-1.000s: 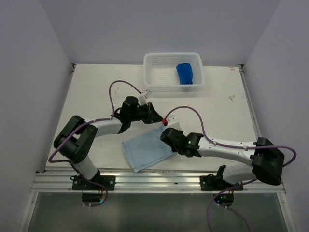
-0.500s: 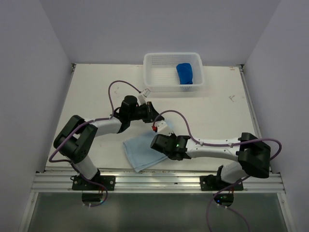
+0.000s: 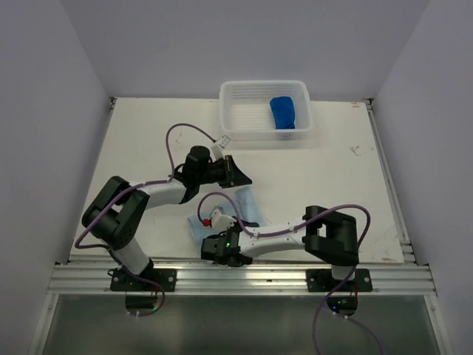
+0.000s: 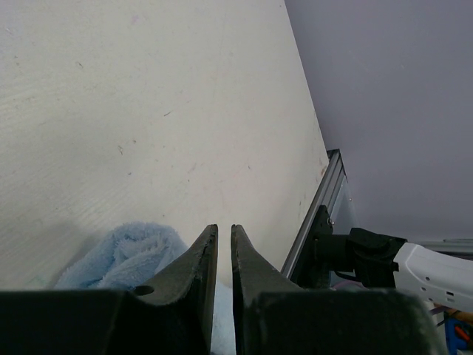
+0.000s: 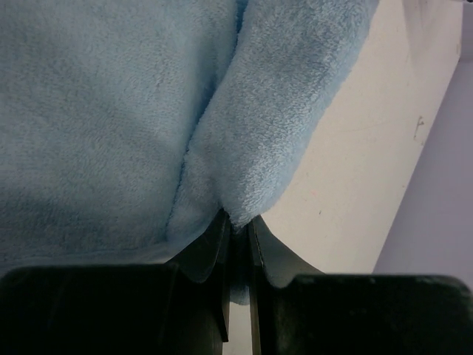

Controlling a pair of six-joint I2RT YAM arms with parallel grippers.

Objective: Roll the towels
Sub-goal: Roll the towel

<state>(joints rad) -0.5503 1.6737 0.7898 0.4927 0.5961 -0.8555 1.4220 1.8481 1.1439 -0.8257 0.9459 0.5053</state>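
The pale blue towel (image 3: 247, 204) lies bunched near the table's front, mostly covered by my right arm. My right gripper (image 3: 211, 248) sits low at the towel's right-hand part. The right wrist view shows the right gripper (image 5: 236, 222) shut on a fold of the pale blue towel (image 5: 111, 111). My left gripper (image 3: 241, 178) hovers just beyond the towel's far corner. In the left wrist view the left gripper (image 4: 224, 228) is shut to a thin slit with nothing pinched, and the pale towel (image 4: 126, 255) lies below it. The dark blue towel (image 3: 284, 112) rests in the basket.
The white perforated basket (image 3: 230, 111) stands at the back of the table. A metal rail (image 3: 244, 271) runs along the near edge, close to my right gripper. My right arm's elbow (image 3: 329, 225) is folded up at the front right.
My right gripper has swept left and toward the near edge, dragging the pale towel's edge with it, so the flat towel is now bunched. My left arm has barely moved.
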